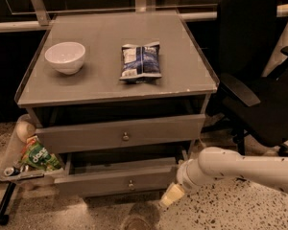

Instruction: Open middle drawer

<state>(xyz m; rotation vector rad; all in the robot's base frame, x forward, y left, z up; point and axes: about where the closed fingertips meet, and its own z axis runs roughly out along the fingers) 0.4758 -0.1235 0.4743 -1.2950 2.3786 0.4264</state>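
Quick count: one bowl (65, 56) and one chip bag (140, 62) on the tabletop (192, 51). Two drawer fronts show, the upper drawer (86, 138) and the middle drawer (96, 182). One office chair (259, 80), and one pincer (172, 195) low by the middle drawer's right end.

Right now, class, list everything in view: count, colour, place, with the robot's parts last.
cabinet: one, grey, centre.
bowl: one, white, cabinet top, left.
snack bag: one, blue, cabinet top, middle.
upper drawer: one, grey, upper visible front, jutting forward.
middle drawer: one, grey, beneath it, also jutting forward.
office chair: one, black, right of the cabinet.
green packet: one, in the side tray left of the cabinet.
arm: one, white, lower right.
end effector: one, pale, low beside the middle drawer's right end.
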